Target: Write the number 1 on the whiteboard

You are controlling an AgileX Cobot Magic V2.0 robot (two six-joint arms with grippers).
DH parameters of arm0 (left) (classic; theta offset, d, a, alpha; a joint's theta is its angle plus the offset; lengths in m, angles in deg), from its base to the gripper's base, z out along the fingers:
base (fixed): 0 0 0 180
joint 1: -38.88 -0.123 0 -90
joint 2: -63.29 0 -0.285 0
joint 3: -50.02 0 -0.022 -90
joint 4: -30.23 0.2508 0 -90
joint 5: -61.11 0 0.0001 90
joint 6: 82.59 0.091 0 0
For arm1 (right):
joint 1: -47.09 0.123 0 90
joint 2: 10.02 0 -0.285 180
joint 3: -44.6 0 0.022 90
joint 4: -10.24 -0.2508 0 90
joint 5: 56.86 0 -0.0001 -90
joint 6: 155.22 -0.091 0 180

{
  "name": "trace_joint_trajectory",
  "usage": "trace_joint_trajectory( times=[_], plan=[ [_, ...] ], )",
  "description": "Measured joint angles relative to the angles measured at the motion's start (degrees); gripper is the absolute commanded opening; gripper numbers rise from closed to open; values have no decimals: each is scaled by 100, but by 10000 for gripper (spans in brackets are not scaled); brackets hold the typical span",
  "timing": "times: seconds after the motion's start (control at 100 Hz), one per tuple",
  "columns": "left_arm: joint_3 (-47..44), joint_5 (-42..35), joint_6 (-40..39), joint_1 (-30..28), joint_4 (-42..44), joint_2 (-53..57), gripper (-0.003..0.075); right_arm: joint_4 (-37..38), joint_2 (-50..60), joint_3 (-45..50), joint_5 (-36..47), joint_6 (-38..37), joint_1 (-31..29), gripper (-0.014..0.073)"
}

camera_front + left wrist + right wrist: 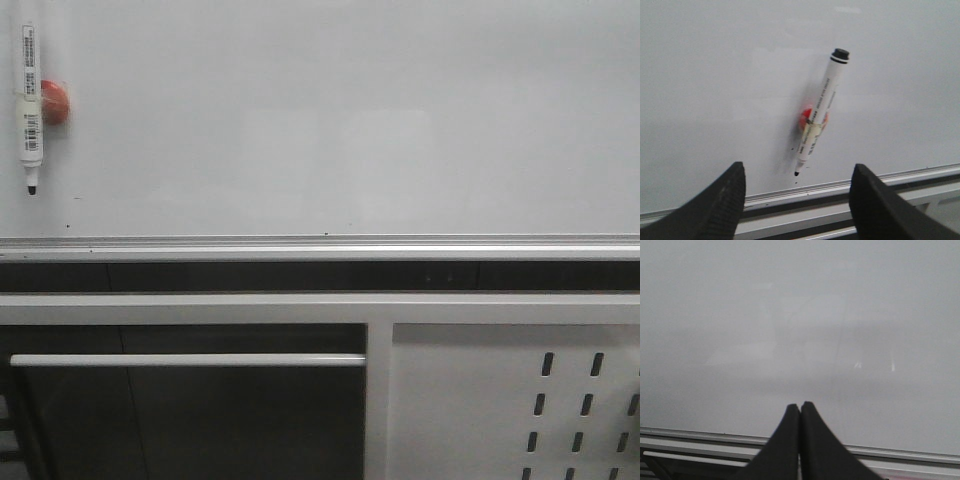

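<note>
The whiteboard (350,120) fills the upper part of the front view, pale and glossy; no number 1 is written on it yet. A white marker (31,100) with its black tip down hangs at the board's far left, stuck on a red magnet (55,102). In the left wrist view my left gripper (799,167) is open, its fingers apart on either side of the marker (822,107), some way short of it. My right gripper (800,405) is shut on nothing, facing a bare stretch of the whiteboard (790,315). Neither gripper shows in the front view.
A silver rail (320,245) runs along the board's lower edge. Below it are a white frame with a horizontal bar (190,360) and a white panel with slanted slots (500,400). Tiny black specks (796,181) dot the board near the marker tip.
</note>
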Motion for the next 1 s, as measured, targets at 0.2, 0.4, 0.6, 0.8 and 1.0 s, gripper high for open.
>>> trace_joint_trajectory(
  times=[0.2,0.4,0.6,0.8,1.0],
  plan=[
    [-92,-1266,21,869,125,-976,373,-9,0,0,0,0,0,-74],
    [-92,-2837,34,1135,125,-2361,344,-9,0,0,-27,0,0,-74],
    [-92,-3747,34,1135,146,-3425,344,-9,0,0,-102,11,0,-74],
    [-92,-4479,-31,1135,329,-3944,344,-9,0,0,-102,11,0,-74],
    [-73,-4968,-275,1135,414,-4445,333,-9,0,0,-102,11,0,-74]
  ],
)
